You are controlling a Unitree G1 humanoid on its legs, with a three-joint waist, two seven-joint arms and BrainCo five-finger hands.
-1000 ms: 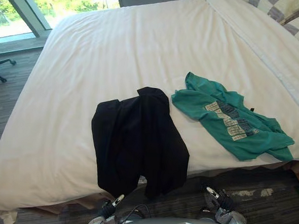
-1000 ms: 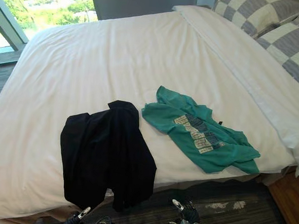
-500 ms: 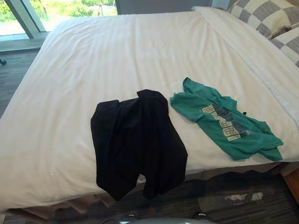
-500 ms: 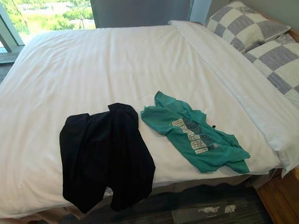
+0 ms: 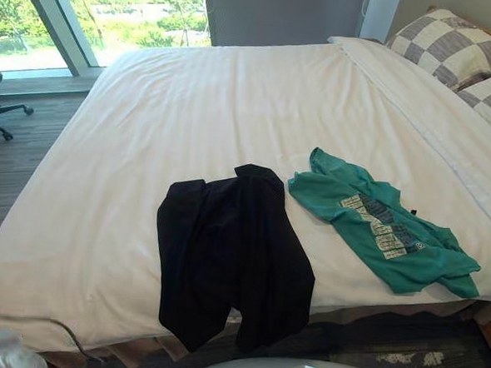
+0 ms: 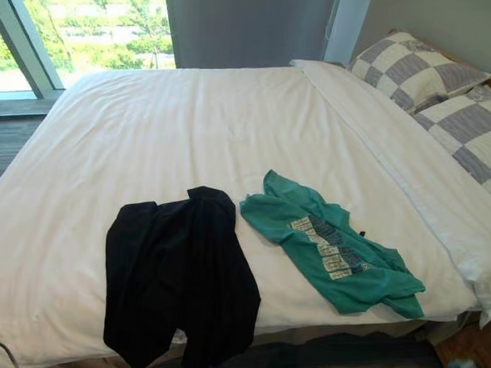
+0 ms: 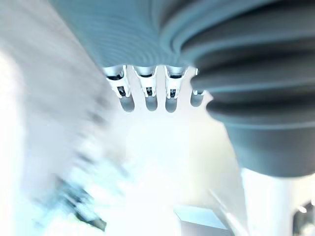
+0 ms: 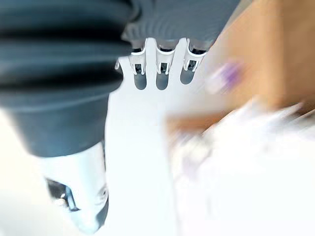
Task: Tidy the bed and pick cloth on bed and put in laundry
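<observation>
Black garment [image 5: 233,250] over near edge of bed [image 5: 192,97], green shirt [image 5: 380,230] beside.

The left hand [image 7: 162,44] and right hand [image 8: 167,24] wear dark ribbed covers, with silver fingers [image 7: 150,93] ending in dark rounded tips.

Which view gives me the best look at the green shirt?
The right eye view: the green shirt lies whole near the middle, on the bed beside the black garment. The left eye view has it whole too, but closer to the frame's right edge. In the wrist views I cannot make it out.
</observation>
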